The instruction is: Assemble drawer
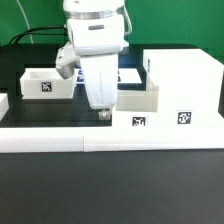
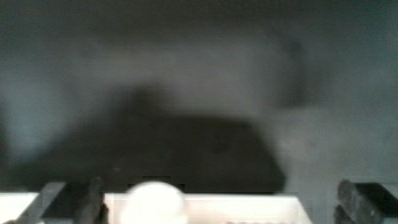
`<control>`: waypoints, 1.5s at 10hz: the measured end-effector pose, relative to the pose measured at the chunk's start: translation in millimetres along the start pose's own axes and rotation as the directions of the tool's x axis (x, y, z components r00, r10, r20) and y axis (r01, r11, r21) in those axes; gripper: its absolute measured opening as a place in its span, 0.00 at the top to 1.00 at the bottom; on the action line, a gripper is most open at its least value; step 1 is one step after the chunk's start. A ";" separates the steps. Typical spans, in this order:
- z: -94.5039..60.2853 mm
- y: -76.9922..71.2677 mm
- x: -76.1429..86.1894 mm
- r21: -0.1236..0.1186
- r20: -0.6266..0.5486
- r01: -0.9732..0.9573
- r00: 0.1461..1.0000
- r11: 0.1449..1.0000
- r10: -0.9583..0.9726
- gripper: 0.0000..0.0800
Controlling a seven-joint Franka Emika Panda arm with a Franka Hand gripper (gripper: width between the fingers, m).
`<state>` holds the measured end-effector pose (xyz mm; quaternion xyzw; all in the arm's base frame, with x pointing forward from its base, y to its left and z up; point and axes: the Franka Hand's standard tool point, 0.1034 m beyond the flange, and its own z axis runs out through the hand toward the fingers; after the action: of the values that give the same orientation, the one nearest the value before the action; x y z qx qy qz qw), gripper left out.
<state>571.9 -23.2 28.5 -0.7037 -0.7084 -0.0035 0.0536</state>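
1 tray (image 1: 138,104) just beside gripper (image 1: 101,113), knob (image 2: 157,201) between spread fingers (image 2: 366,200)

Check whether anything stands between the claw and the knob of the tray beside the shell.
Nothing visible does. The claw hangs at the end of the tray away from the shell, and the wrist view shows the knob in the gap between its open fingers, nothing in between.

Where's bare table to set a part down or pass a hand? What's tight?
Free: black table between the lone tray and the front rail, to the exterior view's left of the tool. Crowded: the second tray sits close against the shell, with the tool down beside it.
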 end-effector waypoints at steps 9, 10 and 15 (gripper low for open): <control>-5.2 3.6 -2.6 -0.002 0.023 -0.073 0.997 0.997 0.073 0.19; -9.3 0.3 -6.3 -0.004 0.026 -0.078 0.997 0.997 0.078 0.19; 4.3 -36.9 -5.7 0.031 0.028 -0.081 0.996 0.996 0.080 0.19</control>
<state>534.9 -28.8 26.3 -0.7308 -0.6800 0.0195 0.0557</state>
